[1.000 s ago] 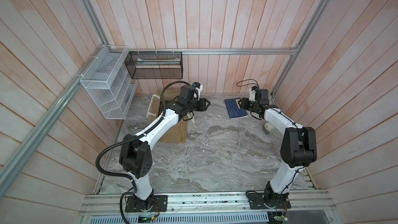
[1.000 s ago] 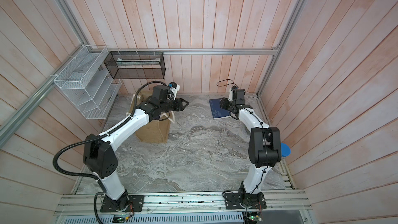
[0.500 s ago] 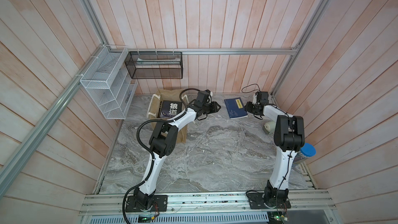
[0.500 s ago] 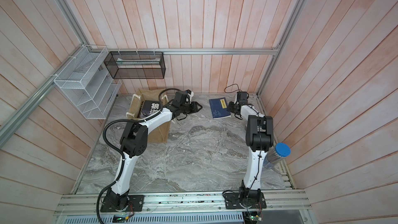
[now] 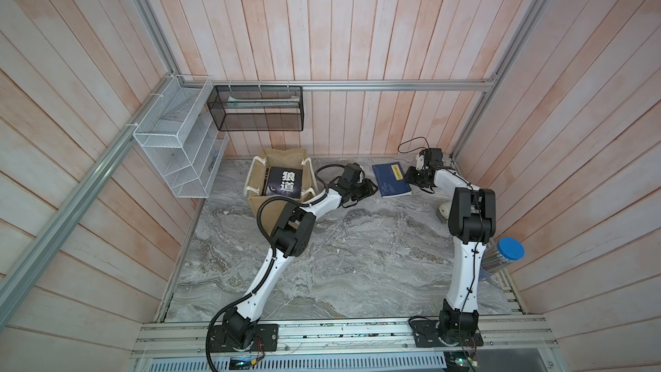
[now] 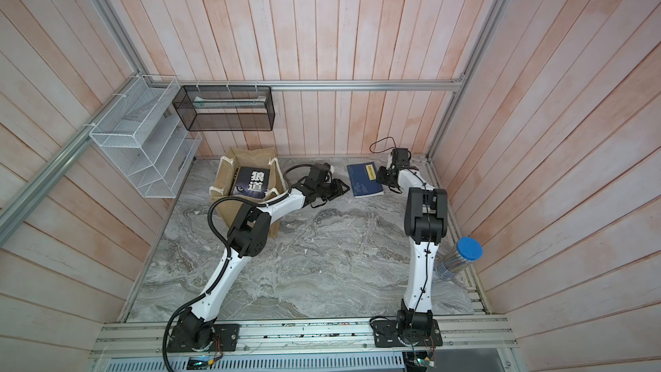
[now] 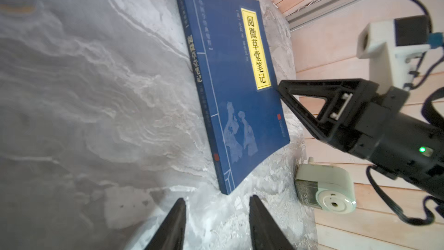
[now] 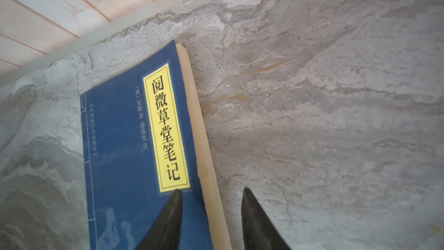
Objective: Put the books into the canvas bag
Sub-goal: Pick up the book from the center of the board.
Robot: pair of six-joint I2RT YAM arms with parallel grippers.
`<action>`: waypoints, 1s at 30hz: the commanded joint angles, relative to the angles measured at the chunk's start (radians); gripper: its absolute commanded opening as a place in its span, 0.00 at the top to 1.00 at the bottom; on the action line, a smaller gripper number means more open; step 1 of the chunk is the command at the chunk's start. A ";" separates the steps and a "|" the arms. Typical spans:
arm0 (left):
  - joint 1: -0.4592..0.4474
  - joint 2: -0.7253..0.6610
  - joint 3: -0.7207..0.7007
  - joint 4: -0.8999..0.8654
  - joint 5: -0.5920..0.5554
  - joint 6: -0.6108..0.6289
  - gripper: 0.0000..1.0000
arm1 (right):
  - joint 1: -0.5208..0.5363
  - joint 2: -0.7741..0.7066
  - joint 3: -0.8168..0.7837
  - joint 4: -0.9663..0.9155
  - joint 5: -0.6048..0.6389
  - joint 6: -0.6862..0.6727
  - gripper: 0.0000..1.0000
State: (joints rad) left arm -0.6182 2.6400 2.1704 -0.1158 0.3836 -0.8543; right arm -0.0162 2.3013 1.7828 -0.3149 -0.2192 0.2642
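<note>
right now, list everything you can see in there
canvas bag: one, tan, table's far left
black book: one, black, inside the bag
navy book: one, navy, yellow label, flat on table
pencil sharpener: one, pale green, near right wall
tube: one, clear, blue lid, right edge
wire rack: one, white, left wall
mesh basket: one, black, back wall
table: one, grey marble
left gripper: black, open, facing navy book
right gripper: black, open, at its page edge

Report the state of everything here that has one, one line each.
canvas bag: upright, mouth open.
black book: in the bag, cover up.
navy book: closed, lying flat, outside the bag.
left gripper: open, empty, near the navy book's corner.
right gripper: open, straddling the navy book's page edge.
blue-lidded jar: lid on.
</note>
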 commanded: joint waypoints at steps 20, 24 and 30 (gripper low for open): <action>0.069 0.010 -0.015 0.024 -0.040 -0.002 0.54 | 0.097 -0.040 -0.188 -0.015 -0.074 -0.024 0.76; 0.073 0.041 0.024 0.024 -0.006 -0.029 0.54 | 0.116 -0.045 -0.189 -0.023 -0.087 -0.024 0.76; 0.071 0.023 -0.002 0.024 0.036 -0.043 0.54 | 0.165 -0.071 -0.224 -0.032 -0.099 -0.021 0.77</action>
State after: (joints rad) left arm -0.5491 2.6465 2.1651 -0.0902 0.3889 -0.8875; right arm 0.1070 2.2333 1.6051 -0.2577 -0.2928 0.2573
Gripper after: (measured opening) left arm 0.458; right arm 0.231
